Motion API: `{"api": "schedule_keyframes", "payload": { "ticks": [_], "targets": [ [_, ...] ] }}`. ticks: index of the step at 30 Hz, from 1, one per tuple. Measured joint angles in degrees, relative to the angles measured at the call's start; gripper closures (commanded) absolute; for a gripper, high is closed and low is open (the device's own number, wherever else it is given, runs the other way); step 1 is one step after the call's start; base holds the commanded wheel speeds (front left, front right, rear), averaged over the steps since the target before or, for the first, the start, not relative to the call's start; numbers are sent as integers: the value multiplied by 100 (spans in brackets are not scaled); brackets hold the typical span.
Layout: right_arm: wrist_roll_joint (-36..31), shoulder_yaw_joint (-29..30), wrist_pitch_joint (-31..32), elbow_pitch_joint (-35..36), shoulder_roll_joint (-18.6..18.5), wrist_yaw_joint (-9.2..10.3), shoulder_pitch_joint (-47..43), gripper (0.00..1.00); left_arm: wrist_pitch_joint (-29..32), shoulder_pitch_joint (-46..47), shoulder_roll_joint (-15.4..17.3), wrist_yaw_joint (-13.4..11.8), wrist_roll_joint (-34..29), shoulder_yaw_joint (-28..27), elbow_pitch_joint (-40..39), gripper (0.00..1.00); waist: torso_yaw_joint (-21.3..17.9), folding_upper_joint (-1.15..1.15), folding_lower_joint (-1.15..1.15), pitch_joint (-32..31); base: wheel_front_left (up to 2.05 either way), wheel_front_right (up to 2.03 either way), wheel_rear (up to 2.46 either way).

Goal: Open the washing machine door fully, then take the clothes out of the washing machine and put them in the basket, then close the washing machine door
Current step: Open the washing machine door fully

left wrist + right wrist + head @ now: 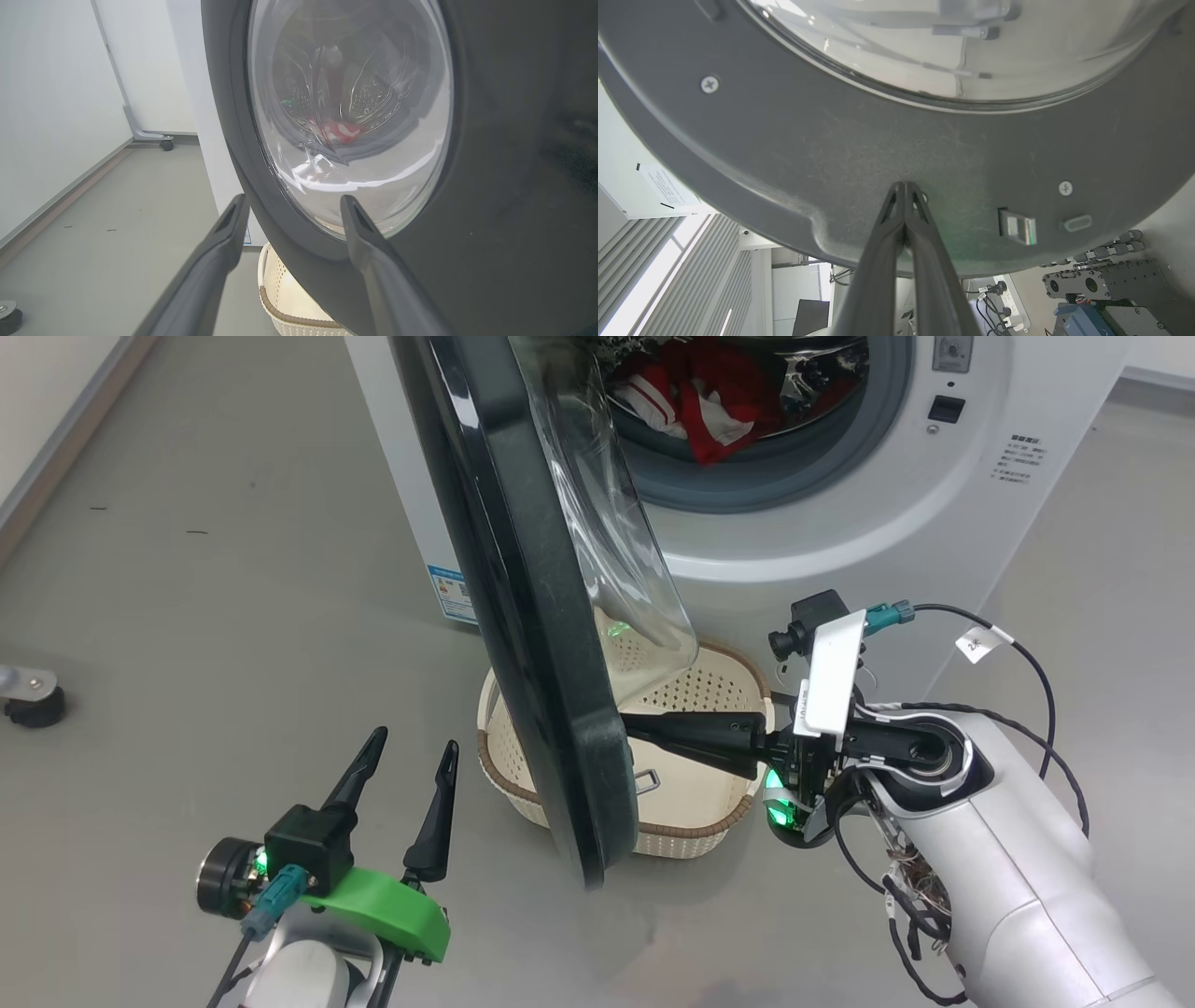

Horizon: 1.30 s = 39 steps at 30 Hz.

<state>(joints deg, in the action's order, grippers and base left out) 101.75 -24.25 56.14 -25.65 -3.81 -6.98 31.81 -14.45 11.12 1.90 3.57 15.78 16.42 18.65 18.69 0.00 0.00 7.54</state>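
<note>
Washing machine (840, 523): white front-loader; stands on grey floor (233, 616); round opening uncovered towards the head camera.
Door (523, 644): partly open, hinged on the robot's left; shows edge-on in the head view, black rim with clear glass bowl bulging towards the drum; lower part crosses in front of the basket's left side.
Basket (709, 821): cream, brown rim; sits on the floor just before the machine, below the opening.
Clothes (719, 411): red and white; lie inside the drum, apart from both grippers.
Right gripper (630, 726): fingers pressed together, holding nothing; tips touch the door's inner rim below the glass (903, 186).
Left gripper (415, 742): fingers spread wide, holding nothing; hovers near the door's outer face (490, 186), contact not discernible.
</note>
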Motion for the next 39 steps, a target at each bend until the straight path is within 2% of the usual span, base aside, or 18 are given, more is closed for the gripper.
{"api": "schedule_keyframes", "payload": {
  "ticks": [28,39],
  "targets": [
    [159,-617,-614,241,-8,0,-181,100,0,-68,1,-81,136,102,85,0,877,0,0,-124,0,0,0],
    [308,-713,-822,296,0,0,-190,100,0,-92,1,-127,136,52,48,0,948,0,0,-115,0,0,0]
  ]
}}
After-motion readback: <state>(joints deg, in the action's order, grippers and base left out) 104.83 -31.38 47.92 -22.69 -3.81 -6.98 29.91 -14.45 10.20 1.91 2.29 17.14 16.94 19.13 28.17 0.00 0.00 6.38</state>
